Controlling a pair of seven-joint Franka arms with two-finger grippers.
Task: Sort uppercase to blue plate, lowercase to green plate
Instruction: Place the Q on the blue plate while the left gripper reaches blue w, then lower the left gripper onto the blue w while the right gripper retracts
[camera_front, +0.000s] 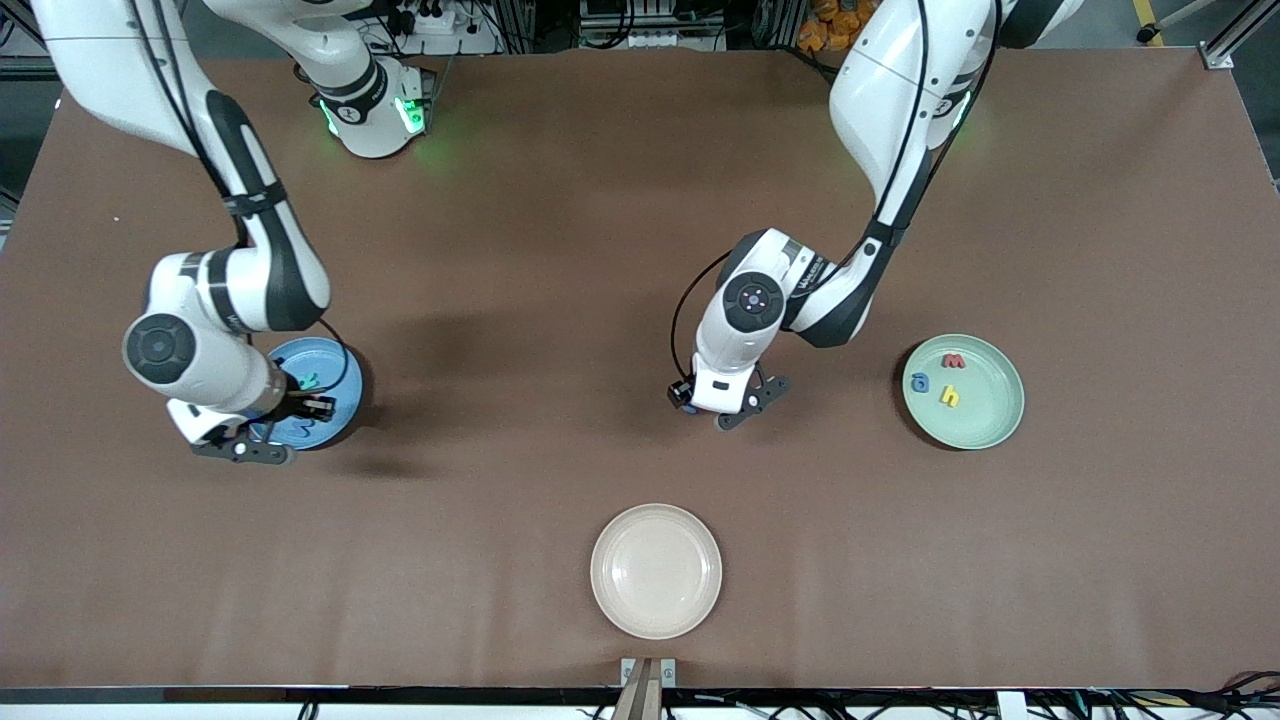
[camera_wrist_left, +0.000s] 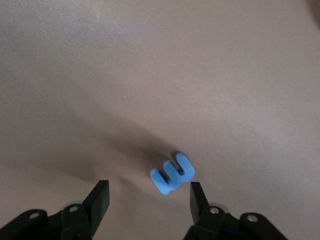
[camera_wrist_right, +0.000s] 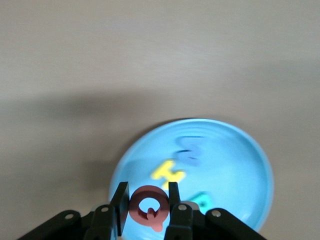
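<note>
— Grippers? Right gripper (camera_wrist_right: 147, 200) clamps the red Q (camera_wrist_right: 148, 206) over the blue plate (camera_wrist_right: 240, 165).
— Left gripper (camera_wrist_left: 149, 195)?
— Unclenched around the blue m (camera_wrist_left: 172, 173), mid-table; three lowercase letters (camera_front: 940, 380) lie in the green plate (camera_front: 990, 425).

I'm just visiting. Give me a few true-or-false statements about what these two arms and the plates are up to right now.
1. The right gripper holds a red letter over the blue plate. True.
2. The left gripper grips a blue letter. False: its fingers are open around it on the table.
3. The green plate holds three letters. True.
4. The white plate holds a yellow letter. False: it holds none.
</note>
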